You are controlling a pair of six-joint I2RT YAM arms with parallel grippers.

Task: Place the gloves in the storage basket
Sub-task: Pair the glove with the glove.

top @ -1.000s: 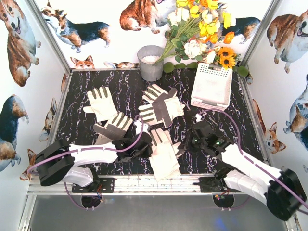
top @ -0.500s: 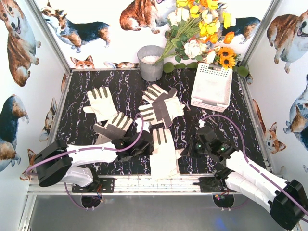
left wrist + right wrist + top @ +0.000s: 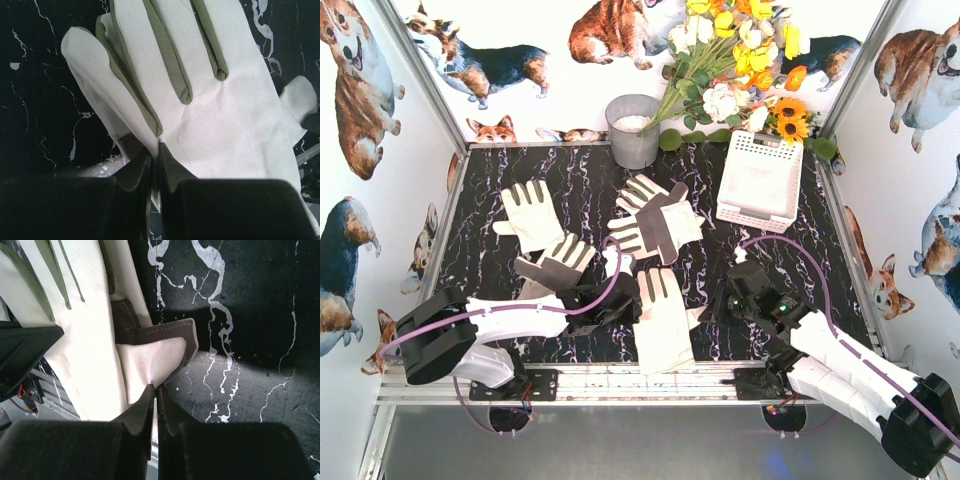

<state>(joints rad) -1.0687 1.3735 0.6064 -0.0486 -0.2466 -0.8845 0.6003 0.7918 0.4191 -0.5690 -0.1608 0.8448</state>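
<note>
A cream-white glove (image 3: 660,318) lies palm down near the table's front edge, between both grippers. My left gripper (image 3: 630,302) is shut on its left edge, by the base of the little finger (image 3: 156,159). My right gripper (image 3: 704,312) is shut on its thumb tip (image 3: 157,389). The glove fills the left wrist view (image 3: 220,115) and shows at the left of the right wrist view (image 3: 90,355). Other gloves lie at the left (image 3: 530,215), the middle left (image 3: 558,264) and in an overlapping pile at the centre (image 3: 655,222). The white storage basket (image 3: 760,182) stands at the back right.
A grey metal bucket (image 3: 633,130) stands at the back centre. A bunch of artificial flowers (image 3: 740,70) leans over the back right corner behind the basket. Walls close in the black marbled table (image 3: 820,250) on three sides. A metal rail (image 3: 640,382) runs along the near edge.
My right gripper has moved a little toward the near edge and closer to the glove's thumb. The glove between the grippers has shifted slightly. The left arm has barely moved.
</note>
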